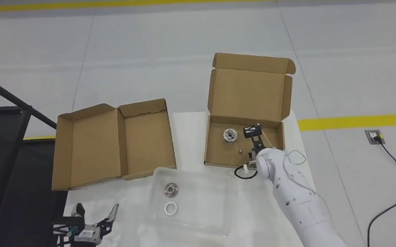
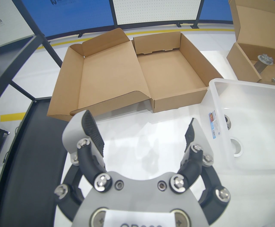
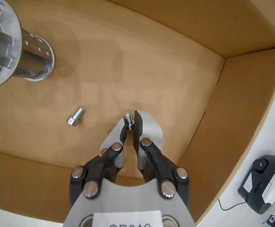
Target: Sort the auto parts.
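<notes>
Gripping small shiny bolt (image 3: 129,121) in right hand (image 3: 131,120): ribbed black pads pinched shut on it, threaded end poking out past the tips. Holding it inside right cardboard box (image 3: 236,103), plain brown corrugated with lid flap standing up, at 2 o'clock on white tabletop (image 1: 188,133); touching box floor or not, cannot tell. In the top view, lying flat on same box floor just at 9 o'clock of that hand, second bolt (image 3: 75,118), smooth rounded head, short thread. Farther at 10 o'clock, standing upright, flanged cylinder (image 3: 32,60), polished metal, perforated tube under a wide disc top. On tabletop just outside the box wall, black gadget (image 3: 257,184) with thin cable. At 10 o'clock on tabletop, left cardboard box (image 2: 171,71), shallow tray with lid folded out flat beside it. At 6 o'clock, clear plastic bin (image 2: 214,86), rectangular, frosted walls, holding grey metal ring (image 1: 170,188) and, just at its 6 o'clock, white ring (image 1: 171,208), the two apart. At 8 o'clock near tabletop edge, left hand (image 2: 139,120) spread wide, ridged rubber pads well apart, gripping nothing, beside the bin.
</notes>
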